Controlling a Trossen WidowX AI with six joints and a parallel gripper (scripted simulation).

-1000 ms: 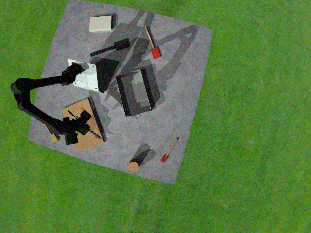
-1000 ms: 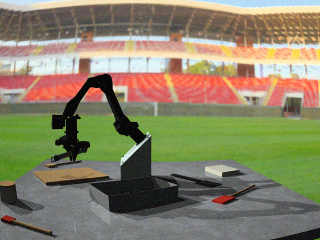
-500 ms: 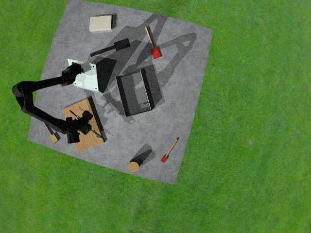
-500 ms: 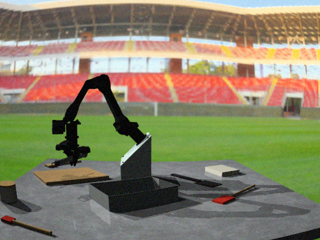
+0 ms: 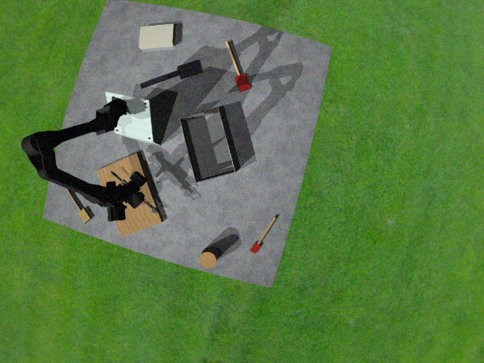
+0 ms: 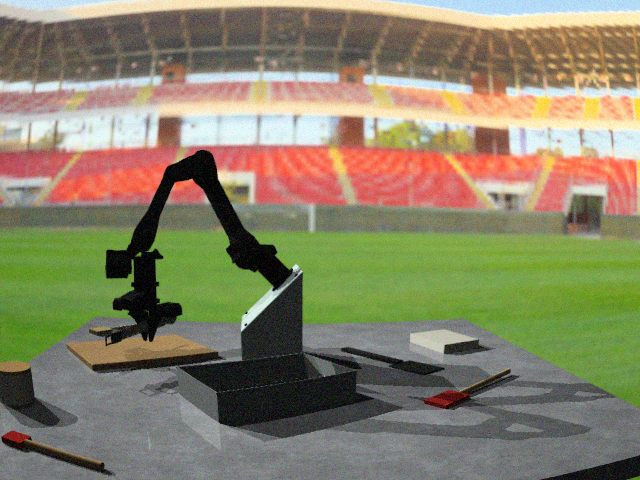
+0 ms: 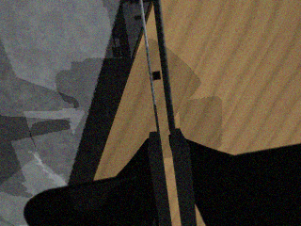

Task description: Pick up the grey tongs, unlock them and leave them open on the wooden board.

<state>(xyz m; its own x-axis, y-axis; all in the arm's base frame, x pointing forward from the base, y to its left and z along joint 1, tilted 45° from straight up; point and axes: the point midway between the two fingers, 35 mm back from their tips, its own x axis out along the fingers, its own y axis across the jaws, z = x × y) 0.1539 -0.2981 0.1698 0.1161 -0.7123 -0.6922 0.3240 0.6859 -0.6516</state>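
My gripper (image 6: pixel 148 338) (image 7: pixel 160 141) points down and is shut on the grey tongs (image 5: pixel 151 206) (image 6: pixel 119 334) (image 7: pixel 165 61). The tongs are held above the wooden board (image 5: pixel 136 224) (image 6: pixel 180 352) (image 7: pixel 245 56), a small gap over it. In the exterior view they slope gently, their left end lower. Their two arms lie close together, almost parallel, in the wrist view, with a small dark square between them. Which end is the hinge, and the state of the lock, I cannot tell. From above, the arm hides the fingertips and the middle of the tongs.
The roasting tin (image 5: pixel 188 150) (image 6: pixel 289 398) stands beside the board. A cylinder (image 5: pixel 207 259) (image 6: pixel 16 387), two red-headed brushes (image 5: pixel 242 82) (image 5: pixel 255 247), a wooden-headed tool (image 5: pixel 84 215), a black spatula (image 5: pixel 190 69) (image 6: pixel 417 366) and a cream block (image 5: pixel 156 37) (image 6: pixel 443 342) lie or stand around.
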